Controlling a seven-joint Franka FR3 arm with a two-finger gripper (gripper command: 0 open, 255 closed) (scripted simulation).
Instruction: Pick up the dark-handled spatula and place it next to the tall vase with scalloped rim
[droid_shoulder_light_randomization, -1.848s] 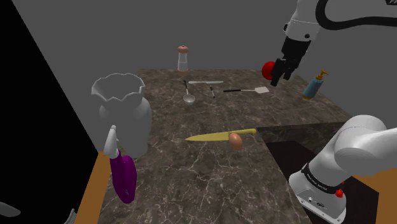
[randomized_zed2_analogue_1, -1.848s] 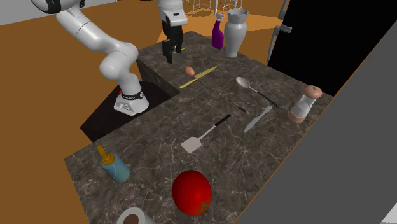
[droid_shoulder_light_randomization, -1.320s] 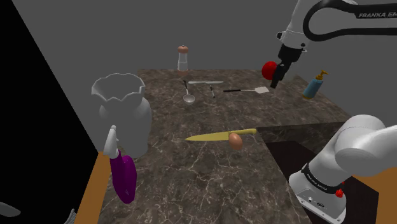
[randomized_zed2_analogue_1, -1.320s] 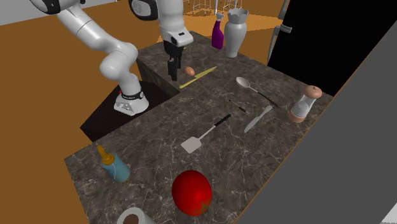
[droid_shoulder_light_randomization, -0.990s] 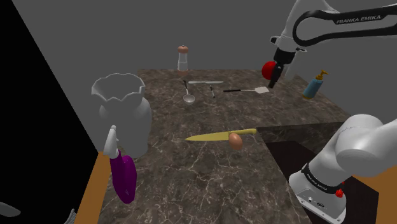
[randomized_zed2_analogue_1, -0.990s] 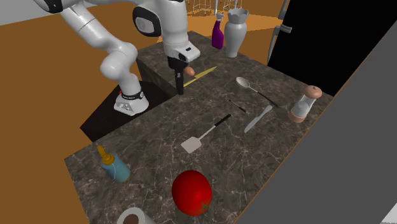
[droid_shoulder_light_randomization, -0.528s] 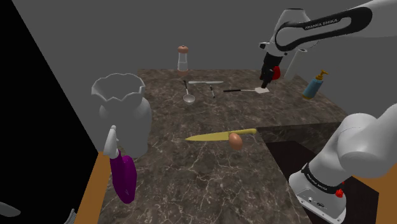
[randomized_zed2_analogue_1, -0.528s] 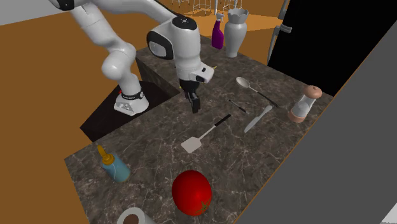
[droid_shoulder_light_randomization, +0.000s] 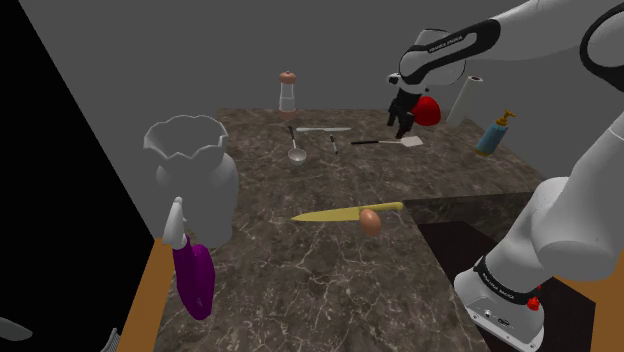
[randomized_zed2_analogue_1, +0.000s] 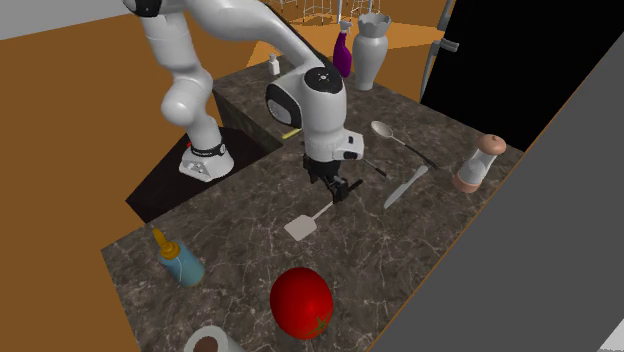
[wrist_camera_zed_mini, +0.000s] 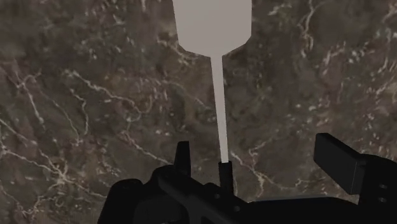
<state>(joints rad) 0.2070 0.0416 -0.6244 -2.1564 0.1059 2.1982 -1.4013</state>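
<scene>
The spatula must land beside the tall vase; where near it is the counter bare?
Bare counter lies between the vase, the yellow knife and the spoon. The purple bottle crowds the vase's opposite side. It is crowded around the spoon, table knife and spatula.

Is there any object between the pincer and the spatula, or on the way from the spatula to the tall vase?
Nothing lies between the open pincer and the spatula below it. Toward the vase, a spoon lies flat on the counter; a lifted carry should pass over it.
</scene>
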